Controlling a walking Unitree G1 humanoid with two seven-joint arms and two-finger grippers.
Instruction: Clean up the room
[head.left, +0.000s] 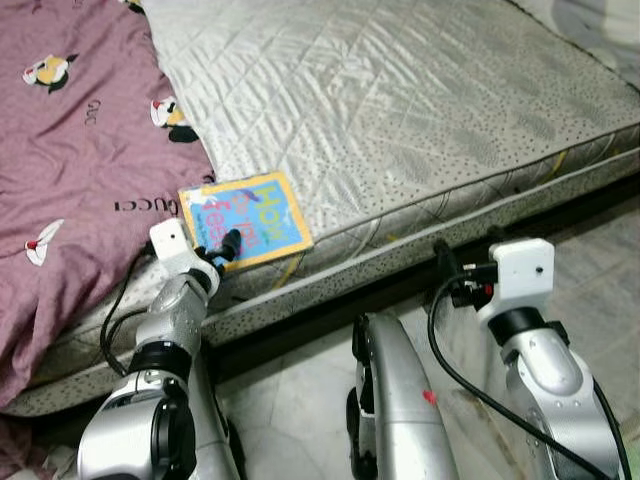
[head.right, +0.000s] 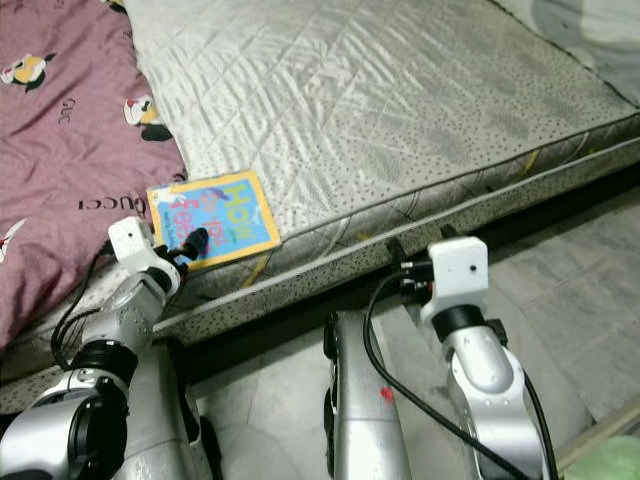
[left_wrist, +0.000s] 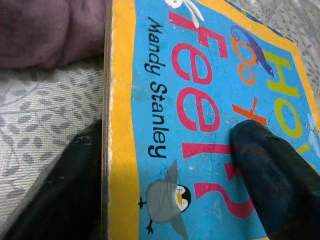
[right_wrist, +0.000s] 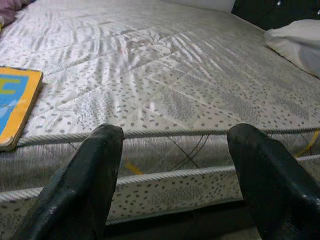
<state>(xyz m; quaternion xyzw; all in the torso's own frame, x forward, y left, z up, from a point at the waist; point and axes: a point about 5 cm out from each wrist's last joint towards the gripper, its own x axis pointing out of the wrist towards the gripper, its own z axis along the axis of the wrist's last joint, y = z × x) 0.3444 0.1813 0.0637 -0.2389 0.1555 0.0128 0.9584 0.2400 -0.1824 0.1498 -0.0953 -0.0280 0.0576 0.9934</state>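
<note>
We have our left gripper (head.left: 228, 246) at the near edge of the book (head.left: 245, 221), which lies flat on the mattress (head.left: 400, 110) close to its front border, at about ten o'clock from our chest in the head views. Our jaws are straddling the book's edge: in the left wrist view one black finger (left_wrist: 270, 175) lies on the blue cover and the other sits beside the yellow spine, so we judge the jaws set wide about the book, and they have not pinched it yet. It hangs near the mattress edge, which lets one finger get under the side (a flat book offers little else to grip).

The cover reads "How Do You Feel?" in part, with the author "Mandy Stanley" and a small penguin drawn below. The maroon blanket (head.left: 70, 150) at nine o'clock bears printed "GUCCI" lettering and cartoon birds.

Our right gripper (right_wrist: 175, 165) waits at two o'clock, jaws wide and empty, facing the mattress side.
</note>
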